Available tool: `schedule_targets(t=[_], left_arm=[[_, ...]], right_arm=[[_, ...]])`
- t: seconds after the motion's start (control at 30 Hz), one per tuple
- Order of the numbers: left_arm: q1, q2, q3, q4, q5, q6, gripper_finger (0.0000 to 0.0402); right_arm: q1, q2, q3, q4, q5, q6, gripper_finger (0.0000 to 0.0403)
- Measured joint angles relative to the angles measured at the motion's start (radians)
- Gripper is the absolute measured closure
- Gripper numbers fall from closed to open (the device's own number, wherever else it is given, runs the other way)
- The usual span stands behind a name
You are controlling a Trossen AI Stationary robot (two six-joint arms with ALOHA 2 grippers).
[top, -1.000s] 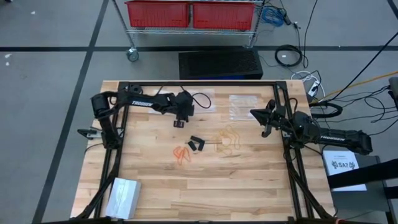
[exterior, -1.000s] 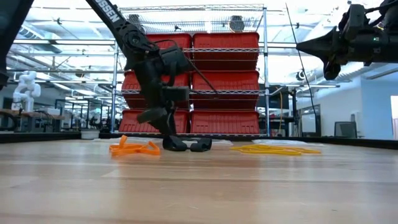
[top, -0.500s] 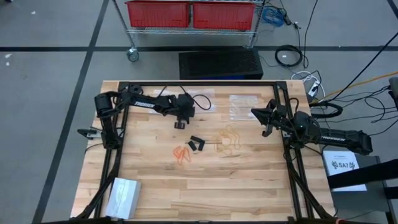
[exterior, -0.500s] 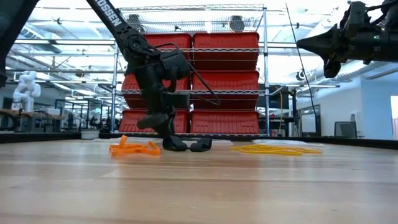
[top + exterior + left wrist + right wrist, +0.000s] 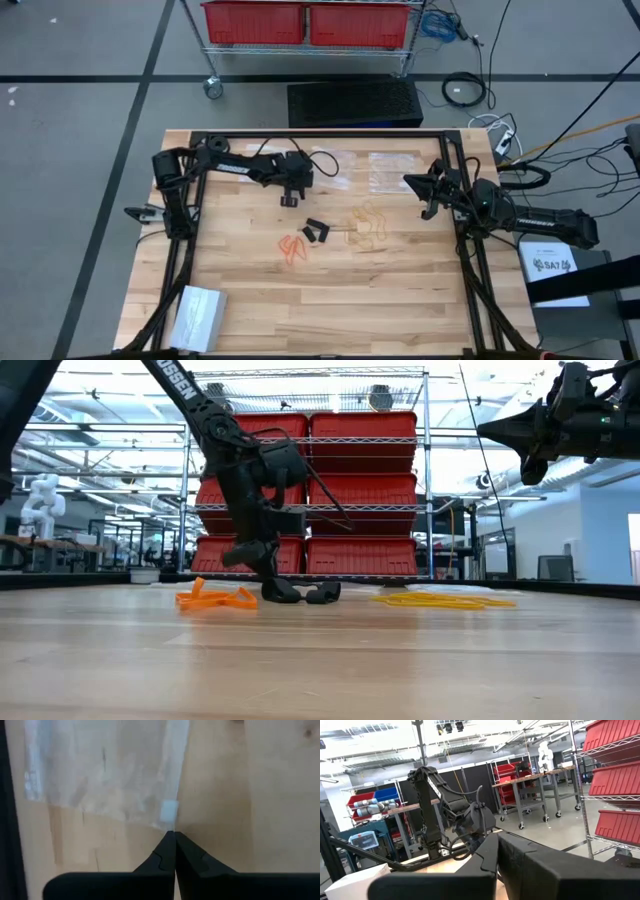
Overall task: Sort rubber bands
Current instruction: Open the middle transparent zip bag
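Three clusters of rubber bands lie mid-table: orange point(image 5: 293, 246), black point(image 5: 315, 231) and pale tan point(image 5: 368, 224); the low view shows orange point(image 5: 215, 598), black point(image 5: 300, 595) and yellow. My left gripper point(image 5: 288, 198) is shut, just far-left of the black bands. Its tips point(image 5: 173, 835) stand at a corner of a clear plastic bag point(image 5: 105, 770). My right gripper point(image 5: 424, 196) is shut and held high point(image 5: 490, 430) over the table's right side, with nothing in it. My left gripper's shut fingertips point(image 5: 167, 842) point at the clear bag's corner point(image 5: 169, 822), beside a small white tab point(image 5: 169, 810). Whether they touch or pinch the bag's edge I cannot tell.
A second clear bag point(image 5: 392, 170) lies at the far right of the table. A white packet point(image 5: 196, 316) sits at the near left corner. Black frame rails point(image 5: 190, 250) run along both sides. A black cable point(image 5: 322, 160) loops by the left wrist.
My left gripper has shut, from partly open to fingertips together, and has stayed near the same spot by the black bands. The rubber bands lie where they were.
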Motion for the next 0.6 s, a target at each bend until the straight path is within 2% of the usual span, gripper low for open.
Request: schedule_targets(t=[0.2,0.37,0.47,0.6], left_arm=[[-0.003,-0.050,0.018,-0.048,0.005,-0.048,0.0400],[0.002,-0.108,0.020,-0.064,0.040,-0.138,0.0400],[0.028,-0.158,-0.010,-0.030,0.161,-0.234,0.0401],[0.049,-0.203,-0.088,0.128,0.316,-0.241,0.0401]], right_arm=[[0.000,0.004,0.000,-0.001,-0.015,0.000,0.0403],[0.006,0.060,0.002,-0.008,-0.058,0.026,0.0403],[0.018,0.130,0.025,-0.037,-0.058,0.039,0.0403],[0.032,0.227,0.071,-0.038,-0.057,0.013,0.0403]])
